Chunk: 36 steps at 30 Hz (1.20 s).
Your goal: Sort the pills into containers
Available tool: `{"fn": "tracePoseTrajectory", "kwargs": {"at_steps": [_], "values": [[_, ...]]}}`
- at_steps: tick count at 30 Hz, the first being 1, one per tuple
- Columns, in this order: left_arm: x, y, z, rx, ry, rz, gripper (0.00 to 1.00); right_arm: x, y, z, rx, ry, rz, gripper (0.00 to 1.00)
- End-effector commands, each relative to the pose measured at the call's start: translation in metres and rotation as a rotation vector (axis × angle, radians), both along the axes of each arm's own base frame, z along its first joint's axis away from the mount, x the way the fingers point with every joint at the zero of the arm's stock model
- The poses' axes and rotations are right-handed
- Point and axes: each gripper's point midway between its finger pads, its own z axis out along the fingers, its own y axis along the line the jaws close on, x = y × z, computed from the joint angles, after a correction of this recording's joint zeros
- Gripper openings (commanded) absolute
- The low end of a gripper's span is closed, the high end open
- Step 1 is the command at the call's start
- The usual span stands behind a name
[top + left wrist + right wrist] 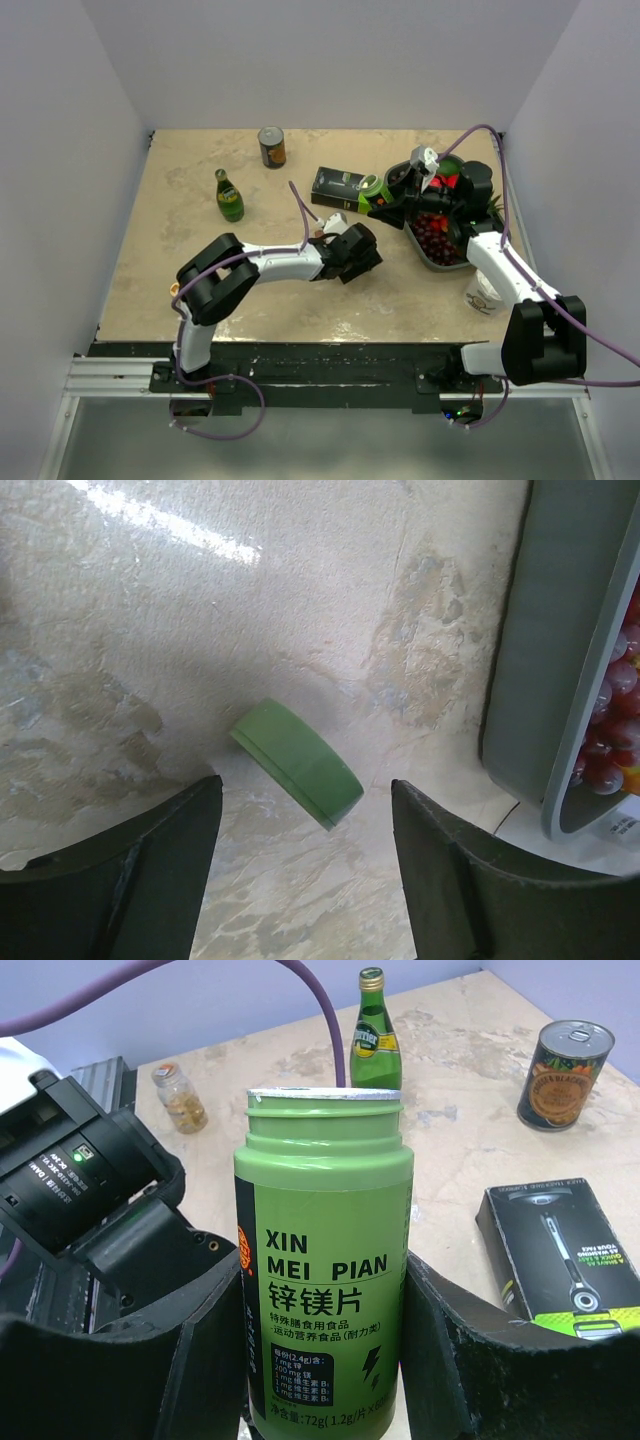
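**Lid off, no pills sorted yet**

My left gripper (305, 800) hung low over the mottled beige stone tabletop (200, 600). Its two dark fingers stood apart on either side of a flat round green plastic lid (297, 762), touching neither edge. The lid lay tilted at the centre of the left wrist view. To the right of that frame ran the wall of a grey plastic tray (540, 630) holding red grapes (600, 710).

My right gripper (322, 1340) was clamped on a tall lime-green plastic supplement tub (322, 1210), held upright and uncapped. It had a silvery rim at the mouth, and I could not tell whether that was sealed.

I judged the task barely begun. The tub was open, but no pill showed loose anywhere and no sorting containers appeared in any view, so all the sorting remained.

I counted one tub, one lid and one tray. Behind the tub there was also:
- one green glass bottle (376, 1035), top centre
- one printed tin can (563, 1072), upper right
- one black-and-lime box (555, 1250), right
- one small clear jar (180, 1098), upper left
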Motion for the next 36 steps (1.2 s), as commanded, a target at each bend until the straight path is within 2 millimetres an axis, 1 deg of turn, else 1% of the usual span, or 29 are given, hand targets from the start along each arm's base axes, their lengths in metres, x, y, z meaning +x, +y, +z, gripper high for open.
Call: {"fn": "tracePoseTrajectory", "kwargs": {"at_steps": [1, 4, 8, 10, 11, 12, 13, 14, 16, 17, 19, 20, 21, 22, 23, 24, 25, 26, 27, 28, 29, 30, 31, 32, 33, 34, 36], "values": [[0.014, 0.000, -0.001, 0.005, 0.004, 0.055, 0.71, -0.004, -0.001, 0.028, 0.018, -0.096, 0.005, 0.02], [0.017, 0.000, -0.006, 0.008, 0.012, 0.060, 0.65, -0.004, -0.001, 0.028, 0.018, -0.096, 0.005, 0.02], [0.017, 0.001, -0.007, 0.025, 0.010, 0.051, 0.48, -0.004, -0.001, 0.028, 0.018, -0.098, 0.007, 0.02], [0.016, 0.002, -0.007, 0.027, 0.008, 0.039, 0.42, -0.005, -0.001, 0.028, 0.018, -0.096, 0.007, 0.02], [0.014, 0.003, -0.007, 0.029, 0.005, 0.026, 0.36, -0.004, -0.002, 0.027, 0.018, -0.096, 0.005, 0.02], [0.014, 0.002, -0.004, 0.018, -0.006, 0.018, 0.33, -0.004, -0.002, 0.028, 0.018, -0.098, 0.005, 0.02], [0.013, 0.001, -0.002, 0.011, -0.012, 0.005, 0.26, -0.004, -0.001, 0.028, 0.018, -0.099, 0.007, 0.02], [0.011, 0.004, 0.000, 0.014, -0.024, -0.011, 0.23, -0.004, -0.002, 0.028, 0.018, -0.100, 0.005, 0.02], [0.010, 0.003, 0.007, -0.012, -0.057, -0.042, 0.19, -0.005, -0.002, 0.027, 0.018, -0.096, 0.007, 0.02], [0.004, 0.008, 0.009, -0.013, -0.066, -0.068, 0.15, -0.005, -0.001, 0.028, 0.018, -0.099, 0.008, 0.02], [0.004, 0.005, 0.020, -0.059, -0.113, -0.100, 0.11, -0.004, -0.002, 0.027, 0.018, -0.097, 0.005, 0.02], [-0.003, 0.012, 0.022, -0.058, -0.121, -0.135, 0.09, -0.004, -0.002, 0.027, 0.018, -0.096, 0.005, 0.02], [-0.002, 0.010, 0.030, -0.092, -0.154, -0.156, 0.08, -0.004, -0.002, 0.027, 0.018, -0.096, 0.004, 0.02], [-0.008, 0.010, 0.033, -0.113, -0.154, -0.196, 0.06, -0.004, -0.002, 0.026, 0.018, -0.095, 0.005, 0.02], [-0.018, 0.018, 0.030, -0.107, -0.165, -0.237, 0.06, -0.005, -0.001, 0.027, 0.018, -0.096, 0.007, 0.02], [-0.018, 0.019, 0.037, -0.140, -0.191, -0.258, 0.05, -0.005, -0.001, 0.026, 0.018, -0.095, 0.007, 0.02], [-0.027, 0.021, 0.036, -0.162, -0.175, -0.303, 0.05, -0.005, -0.001, 0.027, 0.018, -0.096, 0.007, 0.02], [-0.039, 0.033, 0.027, -0.152, -0.170, -0.350, 0.05, -0.005, -0.001, 0.026, 0.018, -0.095, 0.007, 0.02], [-0.040, 0.038, 0.027, -0.171, -0.173, -0.365, 0.05, -0.005, -0.002, 0.026, 0.018, -0.093, 0.005, 0.02], [-0.059, 0.051, 0.009, -0.172, -0.120, -0.409, 0.07, -0.004, -0.002, 0.025, 0.017, -0.092, 0.005, 0.02], [-0.065, 0.056, 0.011, -0.191, -0.130, -0.431, 0.09, -0.004, -0.002, 0.025, 0.018, -0.092, 0.005, 0.02], [-0.063, 0.063, 0.010, -0.213, -0.136, -0.424, 0.11, -0.005, -0.001, 0.025, 0.019, -0.093, 0.007, 0.02], [-0.078, 0.075, -0.002, -0.229, -0.091, -0.447, 0.17, -0.004, -0.002, 0.025, 0.019, -0.091, 0.004, 0.02], [-0.078, 0.077, 0.001, -0.259, -0.104, -0.446, 0.19, -0.004, -0.002, 0.024, 0.019, -0.089, 0.003, 0.02], [-0.077, 0.084, -0.001, -0.268, -0.097, -0.437, 0.20, -0.004, -0.002, 0.024, 0.018, -0.090, 0.003, 0.02], [-0.083, 0.090, -0.005, -0.275, -0.083, -0.442, 0.23, -0.003, -0.002, 0.024, 0.019, -0.086, 0.002, 0.02], [-0.082, 0.093, -0.006, -0.281, -0.081, -0.438, 0.27, -0.003, -0.002, 0.023, 0.019, -0.085, 0.002, 0.02]]}}
